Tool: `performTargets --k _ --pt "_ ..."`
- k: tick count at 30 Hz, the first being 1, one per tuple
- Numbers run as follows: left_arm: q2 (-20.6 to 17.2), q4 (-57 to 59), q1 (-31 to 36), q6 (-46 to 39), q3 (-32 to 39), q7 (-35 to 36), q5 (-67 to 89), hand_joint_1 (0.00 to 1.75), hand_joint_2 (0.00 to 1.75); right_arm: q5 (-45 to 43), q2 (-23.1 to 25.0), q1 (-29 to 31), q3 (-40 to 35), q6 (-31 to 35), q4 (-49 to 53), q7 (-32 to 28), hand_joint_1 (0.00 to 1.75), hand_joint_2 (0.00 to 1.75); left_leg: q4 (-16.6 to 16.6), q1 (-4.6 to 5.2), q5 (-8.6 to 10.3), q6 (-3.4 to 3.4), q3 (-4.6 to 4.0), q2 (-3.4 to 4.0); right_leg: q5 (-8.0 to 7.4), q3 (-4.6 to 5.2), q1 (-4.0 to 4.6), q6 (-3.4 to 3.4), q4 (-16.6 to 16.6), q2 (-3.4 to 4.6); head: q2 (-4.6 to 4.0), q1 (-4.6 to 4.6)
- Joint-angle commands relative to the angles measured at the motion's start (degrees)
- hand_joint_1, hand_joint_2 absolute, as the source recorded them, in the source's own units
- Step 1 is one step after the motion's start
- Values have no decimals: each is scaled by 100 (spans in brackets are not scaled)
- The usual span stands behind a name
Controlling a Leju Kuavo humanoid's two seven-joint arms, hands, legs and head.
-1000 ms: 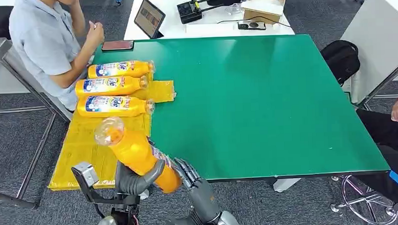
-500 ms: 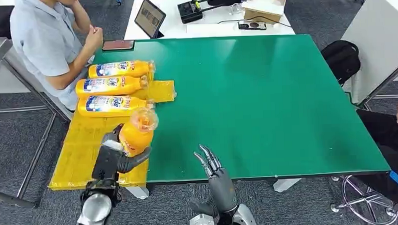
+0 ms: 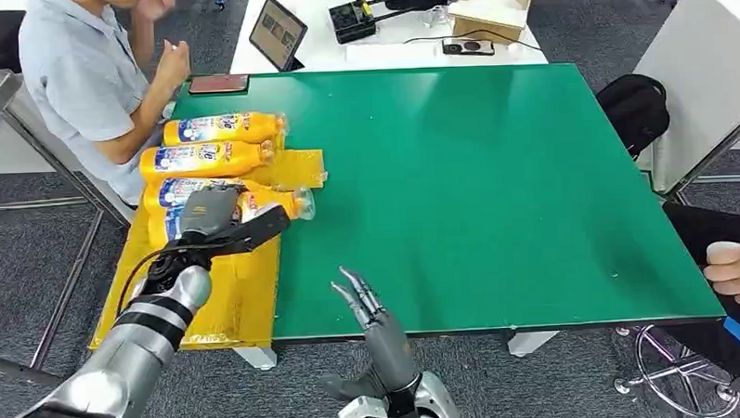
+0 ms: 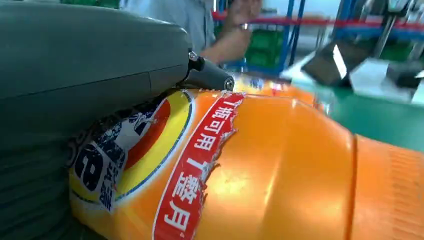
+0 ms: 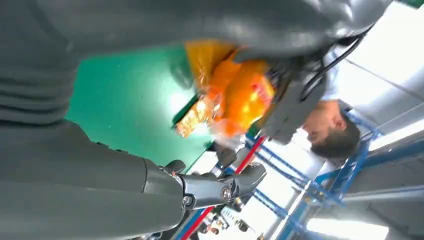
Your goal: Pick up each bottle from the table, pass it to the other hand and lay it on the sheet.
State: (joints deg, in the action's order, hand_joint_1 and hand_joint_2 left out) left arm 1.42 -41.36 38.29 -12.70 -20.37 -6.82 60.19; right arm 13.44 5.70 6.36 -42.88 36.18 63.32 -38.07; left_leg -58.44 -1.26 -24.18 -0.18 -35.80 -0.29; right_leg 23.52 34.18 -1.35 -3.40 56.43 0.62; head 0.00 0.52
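Left hand (image 3: pixel 220 219) grips the orange plastic bottle (image 3: pixel 273 203) over the yellow sheet (image 3: pixel 230 297), left of frame. Right hand (image 3: pixel 375 316), lower centre, fingers apart, holds nothing.

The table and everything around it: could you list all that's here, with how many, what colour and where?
Orange plastic bottles: three, lying on the sheet; one held by the left hand.
Yellow sheet: one, on the table's left edge.
Green table: one, centre.
Dark phone: one, table's far left corner.
Black tablet: one, propped on the white table behind.
Black device: one, white table.
Cardboard box: one, brown, white table.
Black bag: one, floor at right.
Seated person in grey shirt: one, far left.
Another person's hand: right edge.
Left hand: grips a bottle.
Right hand: fingers apart, near edge.
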Motion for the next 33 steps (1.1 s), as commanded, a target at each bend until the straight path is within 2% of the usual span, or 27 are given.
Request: performTargets --k 1,2,3,6,7,8,9,10,11,16,21,26,27,28,30,31,32,33 --pt "257 1594 687 339 -529 224 388 175 175 -138 -176 244 -260 -157 -241 -193 0 175 2 -3 -8 9 24 -6 9 -29 8 17 -6 -14 0 0" --pt "254 1618 676 345 -489 264 365 175 175 -180 -172 234 -233 -204 -239 -193 0 175 4 -1 -9 11 27 -7 10 -33 7 19 -7 -16 0 -2" --pt "238 1657 633 382 -420 297 315 175 175 -259 -159 205 -163 -279 -240 -193 0 0 3 -1 -6 8 18 -3 6 -21 6 15 -5 -9 0 0" --pt "153 1671 525 353 -337 247 261 175 175 -306 -156 149 -83 -353 -217 -193 0 0 3 -2 -6 6 14 2 4 -13 6 13 -4 -3 0 0" --pt "146 1681 493 396 -248 212 169 154 175 -318 -158 129 -55 -382 -211 -193 0 0 5 0 -7 6 17 5 4 -15 5 14 -5 -1 0 -2" --pt "146 1681 493 396 -248 212 169 154 175 -318 -158 129 -55 -382 -211 -193 0 0 5 -1 -9 8 24 5 7 -21 6 18 -6 -2 0 -2" --pt "131 1684 479 412 -244 183 163 117 175 -326 -156 124 -50 -402 -205 -193 0 0 9 0 -12 9 34 10 8 -29 6 22 -8 1 0 -2" --pt "132 1686 478 455 -237 163 161 30 175 -365 -143 118 -17 -441 -193 -193 0 0 5 -2 -8 6 17 5 5 -16 6 14 -6 -2 0 -2" --pt "152 1694 479 498 -234 165 164 9 175 -399 -136 110 12 -481 -162 -193 0 0 5 -2 -9 9 22 2 8 -22 7 17 -6 -6 0 0" --pt "245 1694 470 582 -253 165 169 0 175 -440 -96 118 67 -531 -190 -193 0 0 3 -1 -7 8 14 1 6 -15 4 12 -4 -6 0 0" --pt "241 1722 438 729 -276 103 165 0 175 -408 -85 131 86 -543 -224 -193 0 0 4 0 -5 5 11 2 4 -12 3 11 -4 -4 0 0" --pt "329 1618 350 1548 562 -762 -1054 0 175 -394 -138 132 84 -502 -214 -193 0 0 5 0 -5 6 13 2 4 -13 4 12 -5 -5 0 -2" --pt "357 1530 323 1653 670 -914 -1256 0 175 -361 -178 117 20 -375 -94 -193 0 0 6 -1 -8 9 23 5 6 -24 6 18 -8 -5 0 0" --pt "491 1278 272 1876 971 -1308 -1823 0 175 -401 -340 58 -228 81 527 -193 0 0 4 0 -4 6 10 3 3 -11 3 10 -4 -3 0 -2" --pt "553 1190 262 1880 1014 -1324 -1922 0 175 -391 -349 39 -274 225 615 -193 0 0 -2 0 -11 13 16 -6 12 -23 5 16 -2 -16 0 -2" --pt "723 894 169 1884 1206 -1311 -2272 0 175 -139 -266 -71 -63 382 783 -193 0 175 -2 1 -5 9 7 -10 8 -13 2 11 -1 -17 0 -2" --pt "863 433 -47 1813 1401 -1392 -2744 0 175 429 -62 -351 464 382 1208 -193 0 175 -1 2 -7 11 15 -10 9 -22 2 13 -2 -17 0 -2" --pt "863 433 -47 1813 1401 -1392 -2744 0 175 429 -62 -351 464 382 1208 -193 0 175 -2 2 -10 15 17 -23 15 -29 4 17 -3 -32 0 2"
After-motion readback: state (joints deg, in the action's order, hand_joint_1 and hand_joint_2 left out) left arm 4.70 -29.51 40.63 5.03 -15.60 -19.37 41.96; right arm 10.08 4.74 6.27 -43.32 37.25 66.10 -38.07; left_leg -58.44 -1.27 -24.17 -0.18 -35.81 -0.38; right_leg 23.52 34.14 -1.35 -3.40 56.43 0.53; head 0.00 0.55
